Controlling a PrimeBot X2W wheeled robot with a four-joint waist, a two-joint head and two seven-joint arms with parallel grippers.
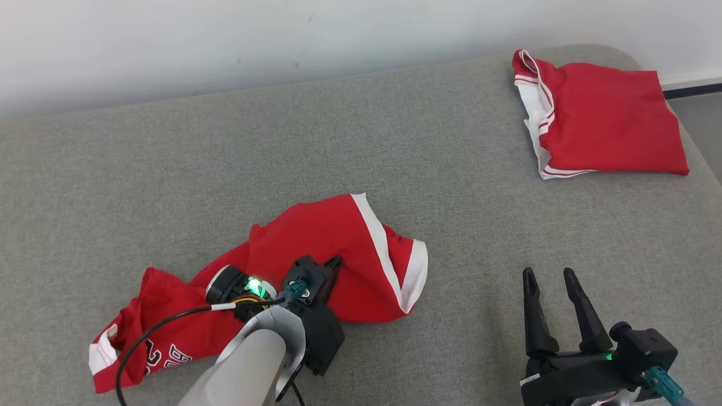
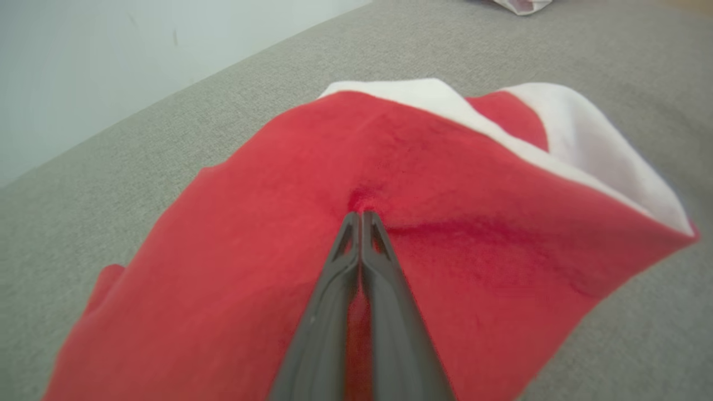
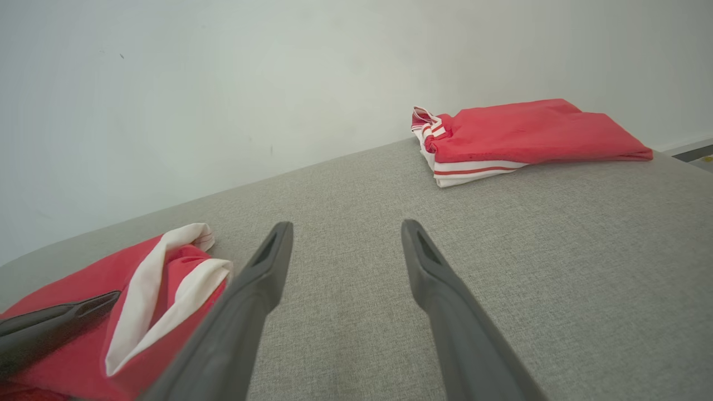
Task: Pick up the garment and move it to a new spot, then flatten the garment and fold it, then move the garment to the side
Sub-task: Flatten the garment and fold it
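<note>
Left pincer (image 2: 361, 218) clamped shut on pinch of red cloth near middle of crumpled garment (image 1: 316, 231). Mid-cloth pinch raises ridge and gives me a lift point, I judge, for carrying whole piece to new spot. Garment lies bunched at near left of grey counter (image 1: 395, 141), white-trimmed end toward centre. Right pincer (image 1: 549, 274) hovers well apart over bare counter, jaws wide, holding nothing; probably free for spreading. Folded garment (image 1: 609, 118) sits far right, leaving centre open for flattening.
</note>
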